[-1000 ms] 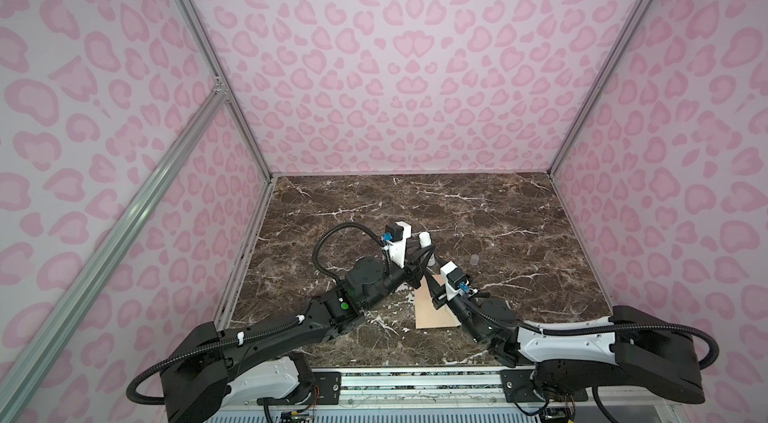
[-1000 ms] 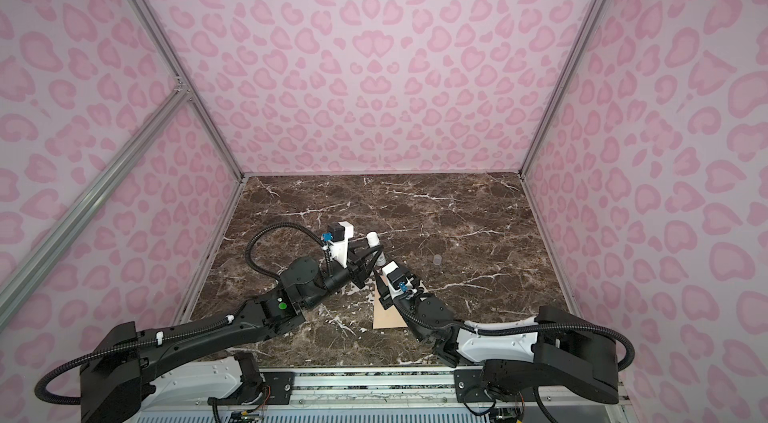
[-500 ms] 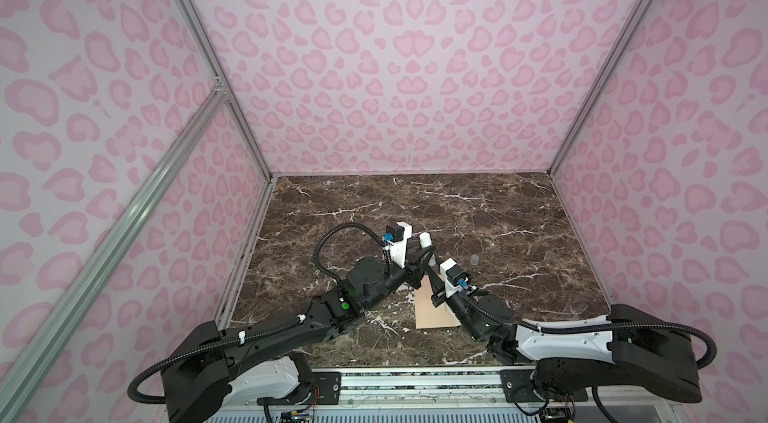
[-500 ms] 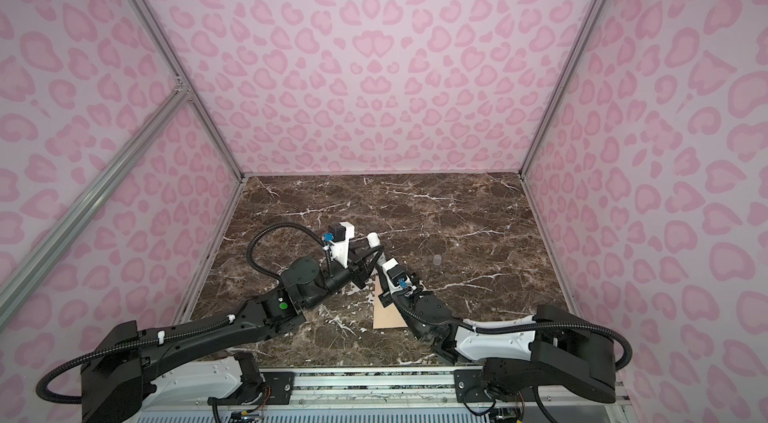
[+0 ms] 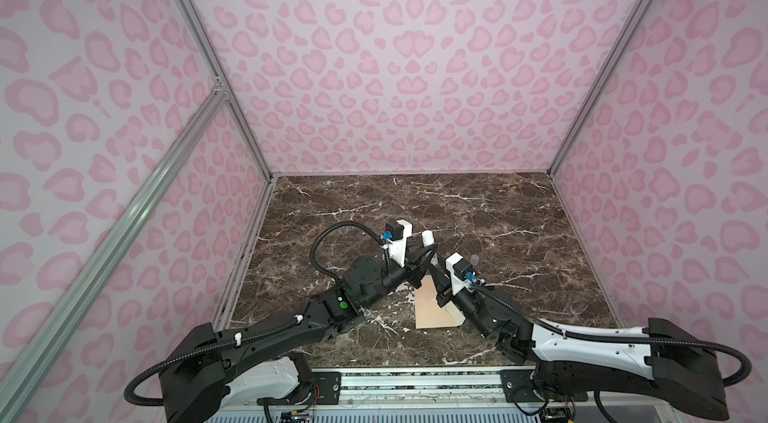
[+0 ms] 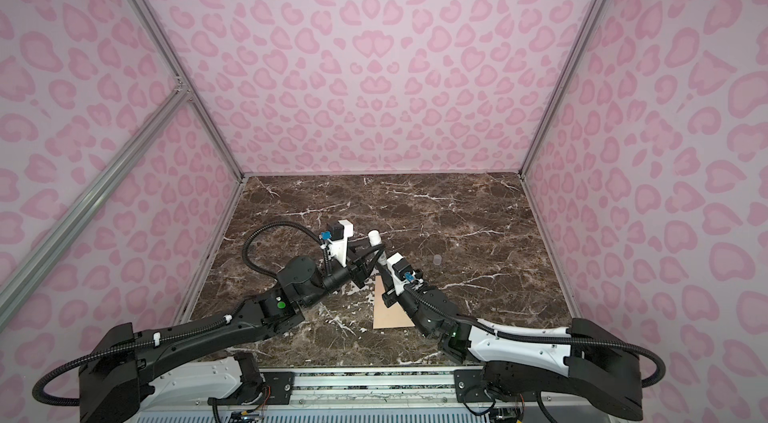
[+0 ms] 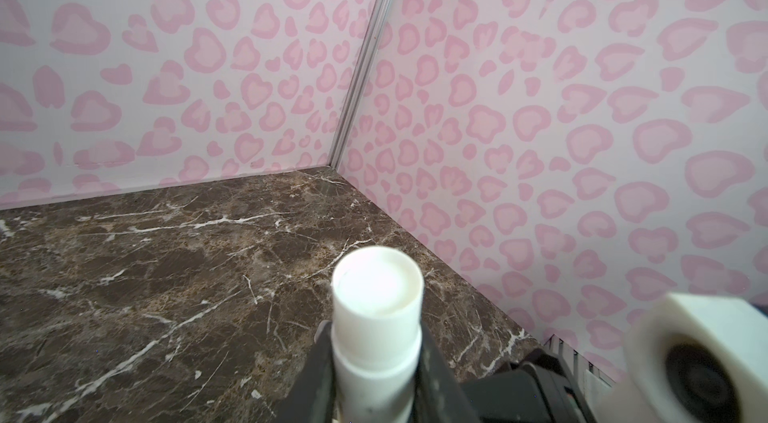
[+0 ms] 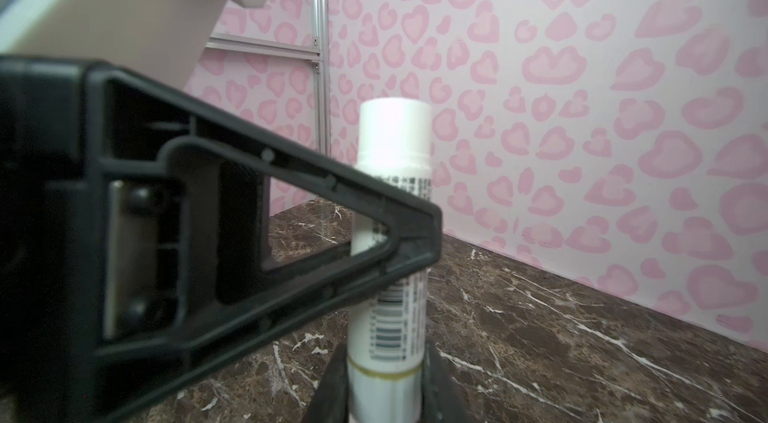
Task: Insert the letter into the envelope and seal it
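In both top views the envelope (image 5: 432,313) lies flat on the worktop (image 5: 415,209) at lower centre, partly under the arms. The letter is not visible, so I cannot tell whether it is inside. Just above, the left hand (image 5: 422,262) and right hand (image 5: 435,275) meet on an upright white glue stick (image 5: 427,239). In the left wrist view the left fingers (image 7: 320,362) pinch the tube below its cap. In the right wrist view the right fingers (image 8: 432,387) clamp the stick's base at bottom centre, and a left finger crosses its middle. The double grip likely serves to pass or brace the stick before the flap is glued.
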Controlling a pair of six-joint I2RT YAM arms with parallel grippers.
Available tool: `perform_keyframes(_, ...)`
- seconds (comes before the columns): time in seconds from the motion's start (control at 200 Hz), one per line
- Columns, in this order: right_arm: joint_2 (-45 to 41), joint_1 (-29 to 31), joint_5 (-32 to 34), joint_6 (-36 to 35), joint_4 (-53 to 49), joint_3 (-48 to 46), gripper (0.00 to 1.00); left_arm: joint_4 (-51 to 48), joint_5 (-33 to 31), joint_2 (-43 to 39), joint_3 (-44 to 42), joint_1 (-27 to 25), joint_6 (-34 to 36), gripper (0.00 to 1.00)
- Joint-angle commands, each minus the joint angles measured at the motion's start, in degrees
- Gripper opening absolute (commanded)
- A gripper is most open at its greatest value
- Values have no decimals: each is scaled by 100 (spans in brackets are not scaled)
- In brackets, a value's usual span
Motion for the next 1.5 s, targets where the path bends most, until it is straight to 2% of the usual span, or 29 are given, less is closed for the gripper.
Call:
perform_keyframes(0.0, -469, -97, -1594, 377, -707, 105, 6, -335, 1034, -113, -55, 71, 144, 17)
perform_keyframes(0.07, -876, -236, -2183, 557, -1115, 101, 5, -288, 1615, -247, -203, 224, 81, 16)
perform_keyframes(0.2, -1635, -386, -2818, 825, -1843, 138, 2, -141, 2592, -477, -498, 519, -145, 16)
perform_keyframes(0.375, -2053, -790, -3742, 1160, -2532, 347, 4, -129, 3173, -551, -552, 582, -159, 15)
perform_keyframes(0.47, -2022, -857, -3898, 1138, -2816, 446, 13, 12, 3298, -455, -522, 578, -233, 14)
perform_keyframes(0.545, -1953, -861, -3793, 981, -3015, 496, 29, 29, 3224, -400, -472, 578, -254, 13)
perform_keyframes(0.62, -1957, -863, -3420, 739, -3121, 452, 48, -35, 2883, -445, -441, 576, -271, 10)
perform_keyframes(0.665, -2021, -853, -3096, 545, -3095, 323, 55, -70, 2466, -526, -447, 576, -286, 10)
perform_keyframes(0.81, -2368, -858, -2346, -287, -2305, -403, 66, -386, 873, -824, -380, 511, -220, 10)
perform_keyframes(0.86, -2441, -833, -2073, -418, -1928, -644, 67, -469, 258, -897, -350, 446, -186, 10)
perform_keyframes(0.955, -2363, -778, -1547, -545, -1254, -957, 67, -567, -469, -871, -215, 306, -78, 10)
perform_keyframes(1.165, -1397, -448, -791, -803, 158, -1036, 63, -649, -1508, -294, 223, -121, 9, 11)
perform_keyframes(1.305, -660, -442, -649, -808, 1040, -944, 61, -536, -1820, 9, 379, -308, -62, 11)
perform_keyframes(1.495, 75, -442, -484, -843, 1629, -730, 58, -489, -1830, 197, 503, -375, -191, 11)
